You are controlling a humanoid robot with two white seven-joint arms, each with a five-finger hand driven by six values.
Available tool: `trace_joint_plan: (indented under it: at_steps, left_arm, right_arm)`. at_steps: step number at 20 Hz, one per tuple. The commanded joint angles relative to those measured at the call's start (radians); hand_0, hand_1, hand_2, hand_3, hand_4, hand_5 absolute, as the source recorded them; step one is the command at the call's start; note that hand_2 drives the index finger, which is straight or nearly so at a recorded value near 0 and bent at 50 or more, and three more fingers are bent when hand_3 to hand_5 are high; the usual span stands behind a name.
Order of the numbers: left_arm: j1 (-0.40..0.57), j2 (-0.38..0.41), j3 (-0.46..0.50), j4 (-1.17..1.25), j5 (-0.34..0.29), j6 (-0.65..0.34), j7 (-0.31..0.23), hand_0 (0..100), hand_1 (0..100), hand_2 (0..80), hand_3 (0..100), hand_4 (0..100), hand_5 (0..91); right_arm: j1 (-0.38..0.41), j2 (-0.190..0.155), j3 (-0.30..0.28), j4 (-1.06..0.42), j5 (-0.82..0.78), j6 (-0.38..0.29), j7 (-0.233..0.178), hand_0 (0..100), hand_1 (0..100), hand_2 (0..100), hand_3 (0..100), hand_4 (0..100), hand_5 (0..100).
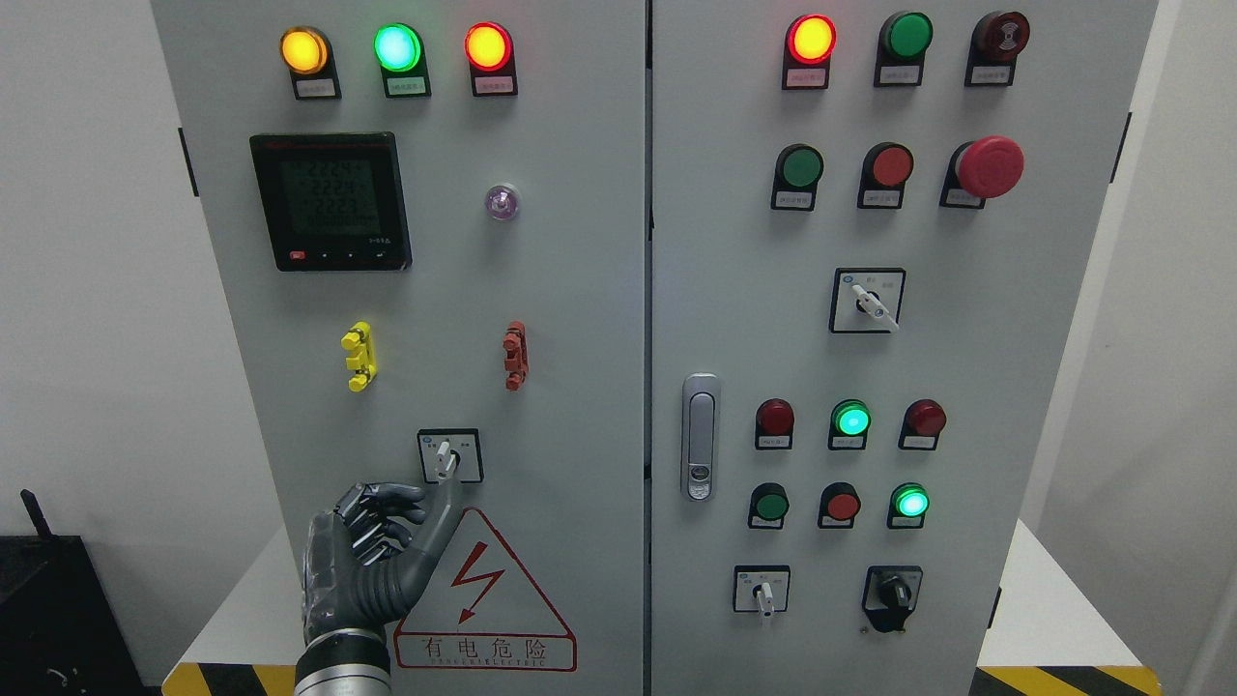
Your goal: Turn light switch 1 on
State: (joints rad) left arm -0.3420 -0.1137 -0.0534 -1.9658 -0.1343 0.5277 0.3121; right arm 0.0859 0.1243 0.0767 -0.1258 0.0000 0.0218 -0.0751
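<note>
Head view: left hand [372,551] at the rotary switch [447,457], turn not yet visibly done.

Switch sits low on the left cabinet door [570,290], at 12 o'clock from the warning triangle [483,599] and 5 o'clock from the meter [330,201]. Its white lever points near 12, tipped slightly toward 11, so I judge it not yet rotated; reach looks done, the twist is what's left. Fingers: the longest one [440,517] is stretched up toward 1 o'clock, its tip at or just under the lever's lower end; contact looks likely but I can't confirm it. The other fingers are curled in loosely toward the palm, nothing gripped. No pinch on the lever, more of a poke pose. Right hand not in frame.
</note>
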Motion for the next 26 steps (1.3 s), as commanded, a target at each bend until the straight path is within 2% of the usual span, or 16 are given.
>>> trace_joint_plan:
  at_steps: [1, 18, 26]
  left_arm:
    - [-0.008, -0.001, -0.005, 0.019, 0.001, 0.001, 0.001, 5, 68, 55.2, 75, 85, 83.6]
    - [-0.063, -0.001, -0.017, 0.018, 0.002, 0.083, 0.015, 6, 68, 55.4, 77, 86, 83.7]
    - [-0.065, -0.001, -0.017, 0.018, 0.001, 0.089, 0.016, 7, 68, 55.8, 79, 87, 85.1]
  right_arm:
    - [0.000, 0.000, 0.000, 0.000, -0.025, 0.000, 0.000, 0, 0, 0, 0, 0, 0]
    - [0.000, 0.000, 0.000, 0.000, -0.025, 0.000, 0.000, 0, 0, 0, 0, 0, 0]
    - [0.000, 0.000, 0.000, 0.000, -0.025, 0.000, 0.000, 0, 0, 0, 0, 0, 0]
